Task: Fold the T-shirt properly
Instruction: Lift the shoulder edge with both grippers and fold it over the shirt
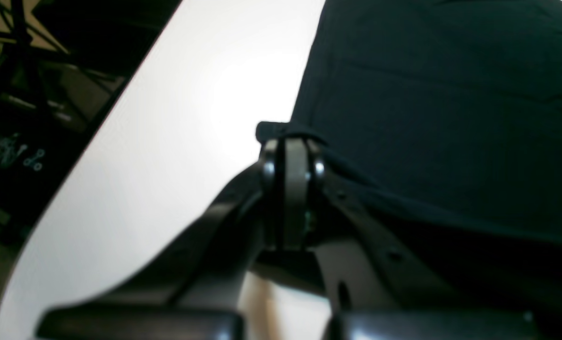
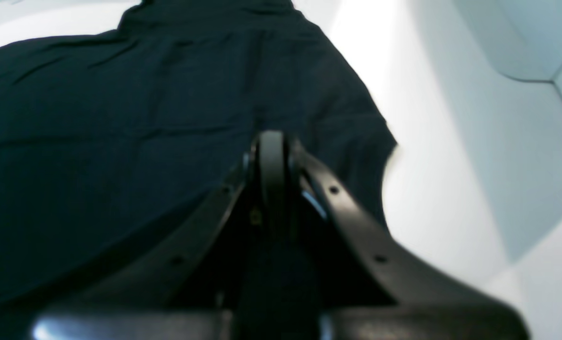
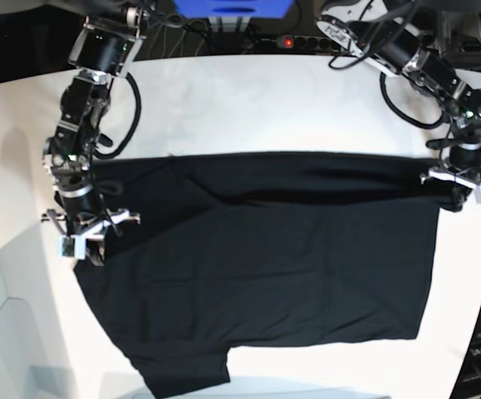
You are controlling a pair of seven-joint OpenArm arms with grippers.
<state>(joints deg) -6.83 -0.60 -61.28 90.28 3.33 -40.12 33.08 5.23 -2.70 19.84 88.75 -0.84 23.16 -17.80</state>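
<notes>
- large black short-sleeved cloth T-shirt (image 3: 265, 258) spread plain side up on white table (image 3: 248, 100)
- left gripper (image 1: 293, 141) clamped on shirt edge
- right gripper (image 2: 271, 141) closed, pinching shirt's opposite edge

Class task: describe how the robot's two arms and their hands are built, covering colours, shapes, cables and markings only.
Both arms are black jointed segments with silver-grey metal joints and looping black cables. The left hand and right hand each end in two curved black fingers with small round holes and a grey pad edge. White brackets sit at both wrists.
</notes>
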